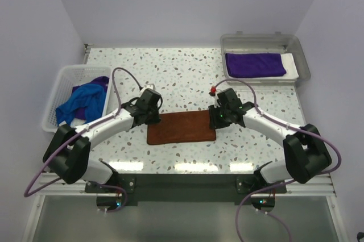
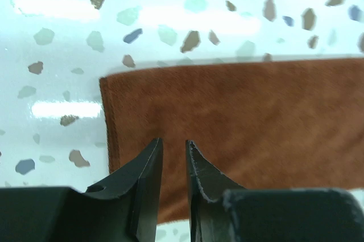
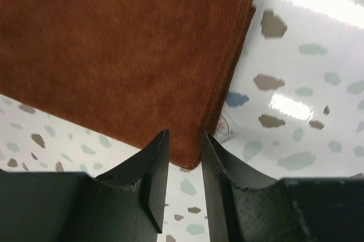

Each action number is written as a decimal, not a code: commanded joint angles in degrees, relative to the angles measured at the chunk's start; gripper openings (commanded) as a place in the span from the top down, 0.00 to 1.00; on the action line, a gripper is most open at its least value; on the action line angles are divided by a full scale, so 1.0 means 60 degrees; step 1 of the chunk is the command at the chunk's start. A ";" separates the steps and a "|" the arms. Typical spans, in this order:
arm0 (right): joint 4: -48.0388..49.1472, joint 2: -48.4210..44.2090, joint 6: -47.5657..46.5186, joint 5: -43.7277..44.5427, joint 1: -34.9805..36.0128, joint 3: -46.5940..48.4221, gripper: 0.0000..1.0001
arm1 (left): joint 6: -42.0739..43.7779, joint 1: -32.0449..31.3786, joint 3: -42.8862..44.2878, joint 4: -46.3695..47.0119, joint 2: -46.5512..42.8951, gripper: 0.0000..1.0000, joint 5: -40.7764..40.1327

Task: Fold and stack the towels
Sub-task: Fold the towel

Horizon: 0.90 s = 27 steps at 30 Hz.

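Brown towel lies flat; my jaws hover slightly apart at its 9 and 3 o'clock ends, ready to fold.

brown towel partly out of both wrist views

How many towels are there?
5: brown cloth towel flat mid-table; folded purple towel and white towel in clear plastic bin; crumpled blue towel and dark purple towel in white basket. Others may be hidden.
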 commanded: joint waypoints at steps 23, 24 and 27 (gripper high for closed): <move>-0.1025 -0.0446 0.0258 0.0185 0.0097 -0.0322 0.59 | 0.2017 0.1634 0.0299 0.1142 0.2109 0.51 -0.0654; -0.1272 -0.0519 0.0258 0.0606 0.0083 -0.0160 0.56 | 0.2149 0.1634 0.0387 0.1084 0.2021 0.47 -0.0654; -0.1625 -0.0593 0.0185 0.1034 -0.0238 0.0353 0.46 | 0.2676 0.1561 0.0680 0.0908 0.1407 0.34 -0.0479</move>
